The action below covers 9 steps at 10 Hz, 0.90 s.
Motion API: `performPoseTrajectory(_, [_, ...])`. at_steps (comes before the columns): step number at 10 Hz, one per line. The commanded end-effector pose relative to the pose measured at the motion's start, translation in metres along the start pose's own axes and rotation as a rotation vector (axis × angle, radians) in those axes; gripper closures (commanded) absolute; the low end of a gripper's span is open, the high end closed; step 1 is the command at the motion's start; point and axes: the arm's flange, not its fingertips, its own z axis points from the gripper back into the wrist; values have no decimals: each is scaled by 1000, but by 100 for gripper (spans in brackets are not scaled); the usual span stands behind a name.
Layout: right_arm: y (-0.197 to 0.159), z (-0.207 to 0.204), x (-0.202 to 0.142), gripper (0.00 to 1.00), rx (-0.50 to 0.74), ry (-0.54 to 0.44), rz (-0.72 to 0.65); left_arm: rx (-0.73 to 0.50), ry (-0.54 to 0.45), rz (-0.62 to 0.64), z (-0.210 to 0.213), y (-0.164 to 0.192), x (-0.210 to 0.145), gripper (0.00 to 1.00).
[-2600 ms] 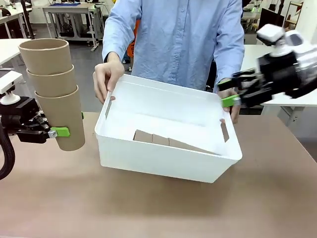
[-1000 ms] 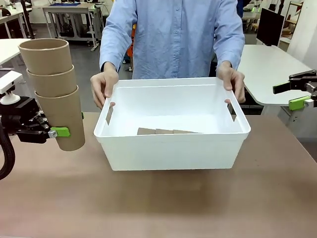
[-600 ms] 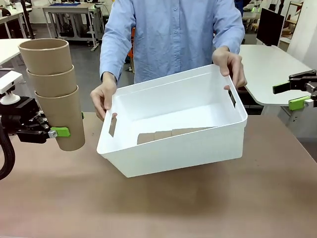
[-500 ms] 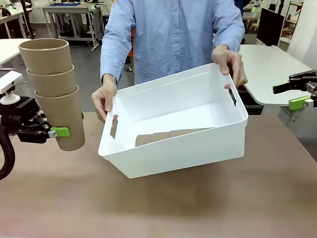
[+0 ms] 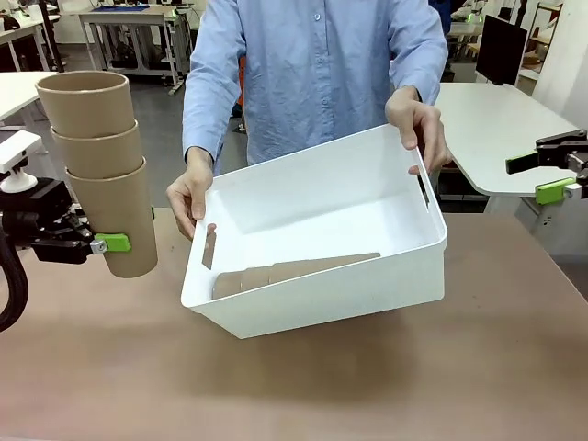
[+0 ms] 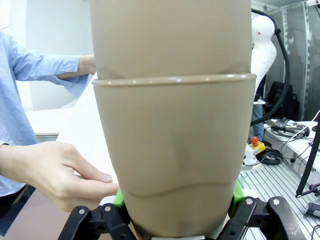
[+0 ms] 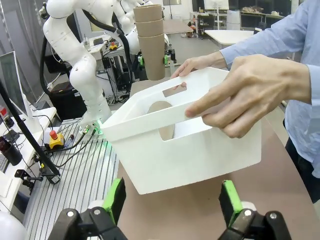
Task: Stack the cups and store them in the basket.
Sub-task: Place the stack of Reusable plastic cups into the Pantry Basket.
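Note:
My left gripper (image 5: pixel 112 243) is shut on the lowest of three nested tan cups (image 5: pixel 99 165), held upright at the table's left side. In the left wrist view that stack (image 6: pixel 172 150) stands between the green pads (image 6: pixel 118 198). A person holds the white basket (image 5: pixel 367 285) by both ends at the table's middle, its right end raised and its left end near the table. A second stack of cups (image 5: pixel 294 270) lies on the basket floor. My right gripper (image 5: pixel 542 176) hangs open at the far right, apart from the basket (image 7: pixel 185 155); its view shows the held stack (image 7: pixel 151 40) beyond.
The person's hands (image 5: pixel 188 193) (image 5: pixel 415 119) grip the basket rim, and one hand (image 7: pixel 240 95) is close in the right wrist view. Bare brown tabletop (image 5: pixel 303 386) lies in front of the basket. A white side table (image 5: pixel 496 129) stands behind my right gripper.
The person lifted the basket's right end and tipped it to the left; the cups inside slid toward the left wall. My right gripper drew back to the far right earlier. The left arm stayed still.

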Motion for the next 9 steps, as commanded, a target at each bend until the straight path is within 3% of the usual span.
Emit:
performPoseTrajectory(1, [0,0,3,0,-9,-1,-16,103,39,0,-10,-17,49,17])
performPoseTrajectory(2, [0,0,3,0,-9,-1,-16,173,97,13,-21,-25,77,17])
performPoseTrajectory(5, [0,0,3,0,-9,-1,-16,214,295,38,-80,-34,154,17])
performPoseTrajectory(9, [0,0,3,0,-9,-1,-16,233,571,75,-154,-12,200,17])
